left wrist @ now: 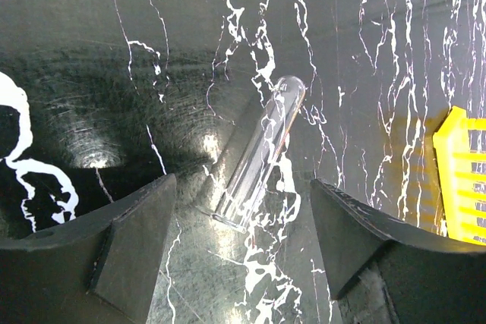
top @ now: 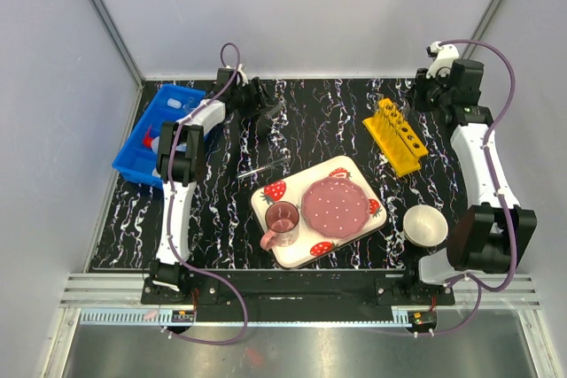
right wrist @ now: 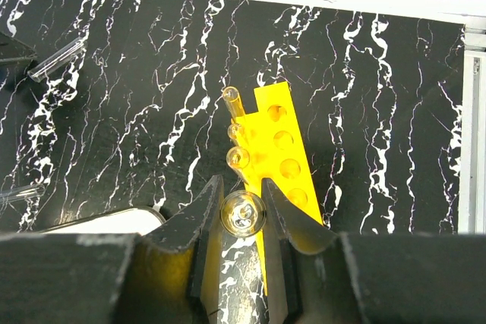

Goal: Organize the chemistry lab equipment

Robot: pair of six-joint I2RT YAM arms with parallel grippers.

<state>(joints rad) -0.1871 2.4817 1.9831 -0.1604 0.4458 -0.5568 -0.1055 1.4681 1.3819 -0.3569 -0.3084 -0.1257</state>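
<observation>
Two tubes: your right gripper (right wrist: 241, 201) clamps the upright tube (right wrist: 243, 214) at the rack (right wrist: 285, 158). Your left gripper (left wrist: 241, 187) gapes over the lying tube (left wrist: 262, 149).

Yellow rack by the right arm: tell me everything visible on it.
The yellow rack looks like plastic, a long strip with a row of round holes and a row of pegs. It stands on the black marbled table, far right, angled diagonally. Three clear glass tubes stand upright in one row; the other row's holes are empty. The right gripper is closed on a fourth tube at one end; whether that tube is seated is unclear.
</observation>
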